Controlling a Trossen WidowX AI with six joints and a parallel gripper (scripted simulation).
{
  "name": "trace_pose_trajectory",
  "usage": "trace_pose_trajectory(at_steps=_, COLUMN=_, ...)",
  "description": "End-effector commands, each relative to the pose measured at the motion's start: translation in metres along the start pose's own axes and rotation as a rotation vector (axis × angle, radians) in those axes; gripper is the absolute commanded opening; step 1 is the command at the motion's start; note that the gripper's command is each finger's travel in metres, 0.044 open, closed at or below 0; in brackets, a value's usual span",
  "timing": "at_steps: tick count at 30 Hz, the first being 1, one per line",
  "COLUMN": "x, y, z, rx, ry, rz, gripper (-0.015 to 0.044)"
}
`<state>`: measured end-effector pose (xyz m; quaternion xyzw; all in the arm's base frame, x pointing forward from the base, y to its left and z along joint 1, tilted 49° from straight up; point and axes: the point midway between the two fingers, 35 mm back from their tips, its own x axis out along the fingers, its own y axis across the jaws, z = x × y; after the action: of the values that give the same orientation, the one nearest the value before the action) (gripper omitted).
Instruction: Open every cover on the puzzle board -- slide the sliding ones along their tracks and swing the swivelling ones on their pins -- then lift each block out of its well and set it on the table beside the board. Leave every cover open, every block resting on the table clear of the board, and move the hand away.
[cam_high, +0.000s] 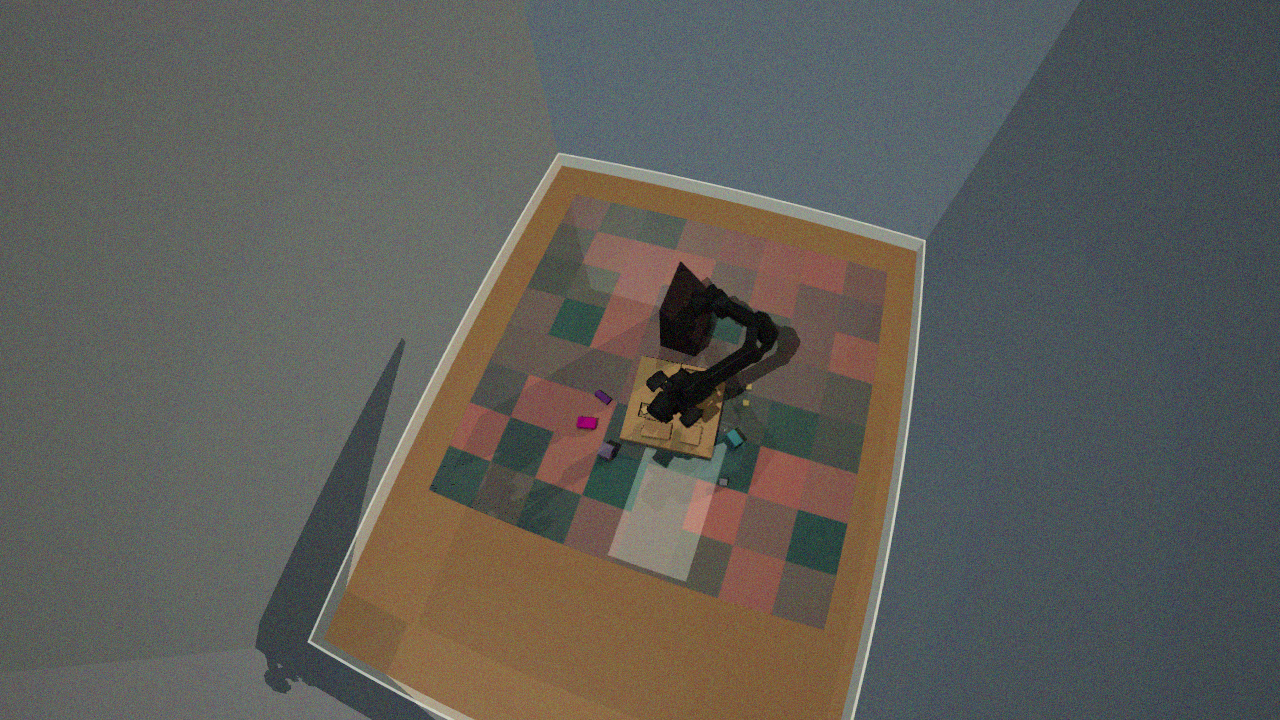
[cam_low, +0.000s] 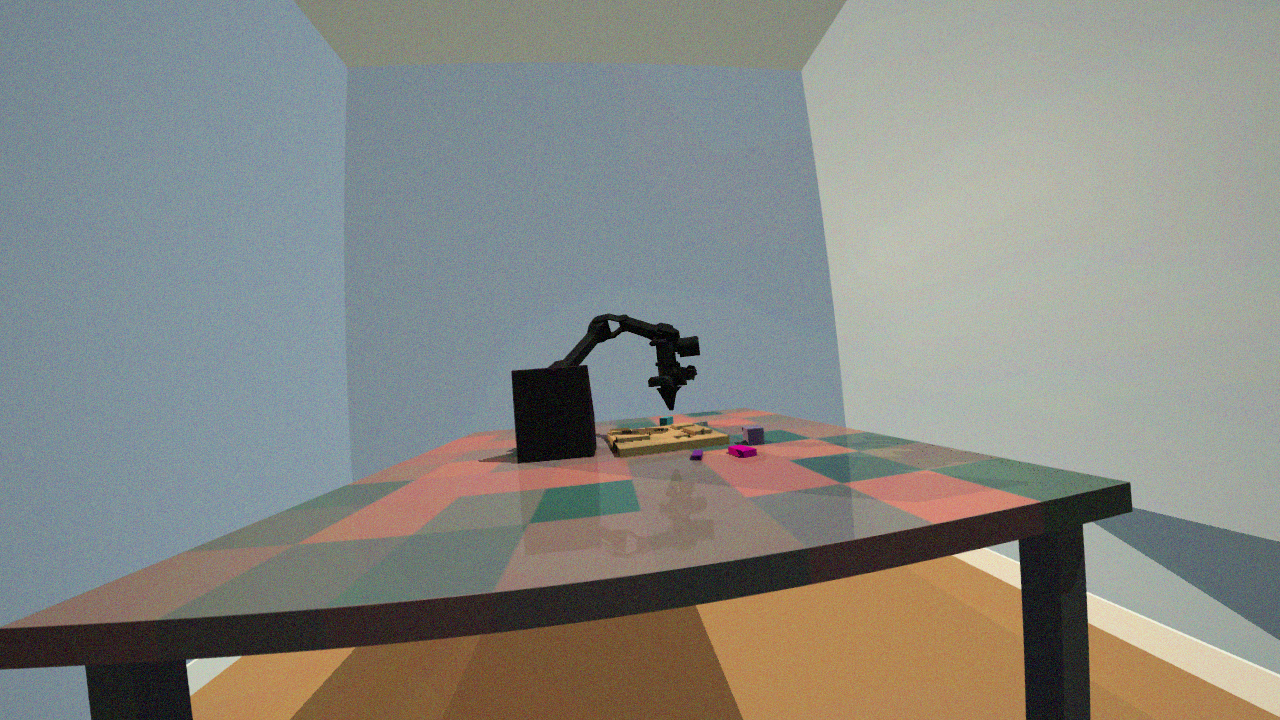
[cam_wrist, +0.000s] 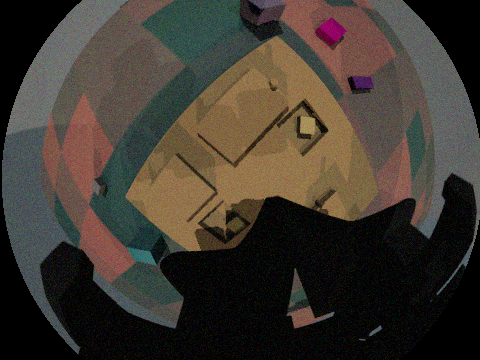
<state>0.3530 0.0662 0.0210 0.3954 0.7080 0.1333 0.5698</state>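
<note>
Below my gripper, closed and empty, the puzzle board shows an uncovered block; I judge lifting comes now, needing opened fingers.

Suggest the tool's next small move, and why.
I'd open the tool and centre it over the pale yellow block. The tool is shut on nothing and above the board; that block sits in an uncovered well, so it looks liftable.
</note>
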Motion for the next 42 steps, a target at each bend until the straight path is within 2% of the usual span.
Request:
trace_pose_trajectory(at_steps=1, x=0.002, y=-0.017, z=0.016, rx=0.047, ry=0.008, rz=0.012, gripper=0.0)
trace_pose_trajectory(at_steps=13, x=0.011, y=-0.073, z=0.052, rx=0.189, ry=0.032, rz=0.045, gripper=0.0)
trace_pose_trajectory(at_steps=19, x=0.019, y=-0.073, z=0.053, rx=0.191, ry=0.032, rz=0.045, gripper=0.0)
trace_pose_trajectory(at_steps=29, x=0.061, y=-0.069, z=0.052, rx=0.191, ry=0.033, rz=0.047, gripper=0.0)
trace_pose_trajectory(at_steps=42, x=0.069, y=-0.068, z=0.052, rx=0.191, ry=0.034, rz=0.048, gripper=0.0)
